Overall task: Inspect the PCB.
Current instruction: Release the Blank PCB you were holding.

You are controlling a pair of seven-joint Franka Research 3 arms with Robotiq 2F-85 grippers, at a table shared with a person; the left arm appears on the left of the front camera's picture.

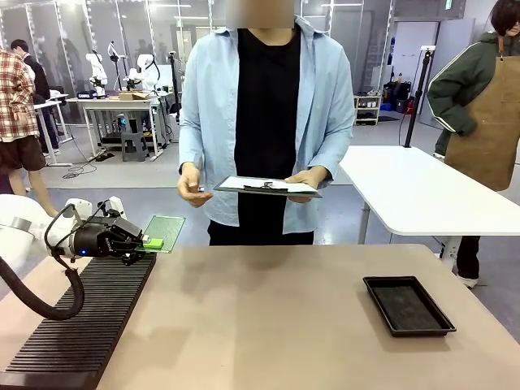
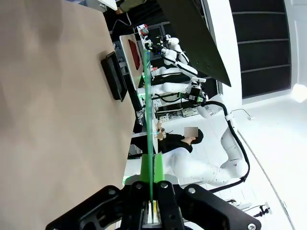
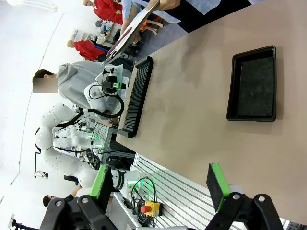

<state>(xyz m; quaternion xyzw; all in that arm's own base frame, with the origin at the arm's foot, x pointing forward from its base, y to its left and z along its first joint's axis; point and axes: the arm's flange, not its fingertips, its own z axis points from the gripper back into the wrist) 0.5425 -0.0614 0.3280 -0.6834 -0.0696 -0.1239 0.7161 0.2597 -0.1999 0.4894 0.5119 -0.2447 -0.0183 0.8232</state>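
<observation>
PCB (image 1: 165, 231): held aloft at the far left edge of the surface (image 1: 268, 309), clamped by the robot's left hand (image 1: 150, 242), before the person's clipboard (image 1: 268, 186); right hand (image 3: 160, 184) spread, empty. Inspection apparently unfinished.

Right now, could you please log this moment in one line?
left gripper: shut on PCB; right gripper: open; person: holding clipboard

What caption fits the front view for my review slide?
Left gripper holds the green PCB out toward a person holding a clipboard; the black tray sits on the table's right side.
</observation>
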